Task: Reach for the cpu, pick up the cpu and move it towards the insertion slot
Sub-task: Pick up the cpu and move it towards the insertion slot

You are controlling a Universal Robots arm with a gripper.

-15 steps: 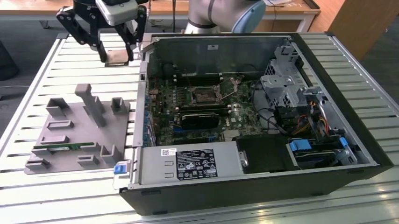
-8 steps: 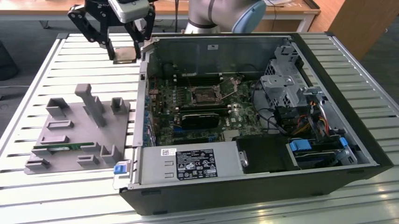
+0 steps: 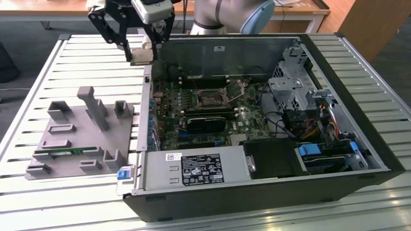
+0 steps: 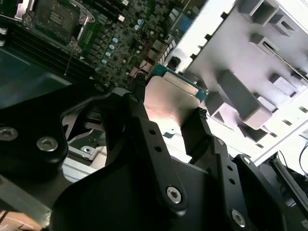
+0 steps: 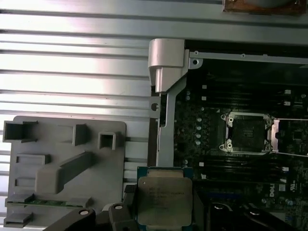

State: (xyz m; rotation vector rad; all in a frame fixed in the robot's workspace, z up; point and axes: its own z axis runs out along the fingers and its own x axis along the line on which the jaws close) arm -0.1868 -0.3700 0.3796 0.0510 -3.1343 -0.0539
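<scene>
Above, the gripper (image 3: 142, 48) hangs beside the case wall (image 3: 218, 50), clenched on the cpu (image 5: 164, 200). Well apart lies the insertion slot (image 5: 247, 132). The cpu's print is unreadable.

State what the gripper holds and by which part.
The black gripper holds the small square silvery-topped cpu, its fingers clamped on two opposite edges.

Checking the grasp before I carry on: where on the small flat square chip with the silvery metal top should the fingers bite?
On two opposite thin edges, coming from above its flat face, as the gripper does now. The small flat square chip with the silvery metal top is too thin to grip elsewhere, and its face lies level. In the second wrist view a black finger presses each side.
</scene>
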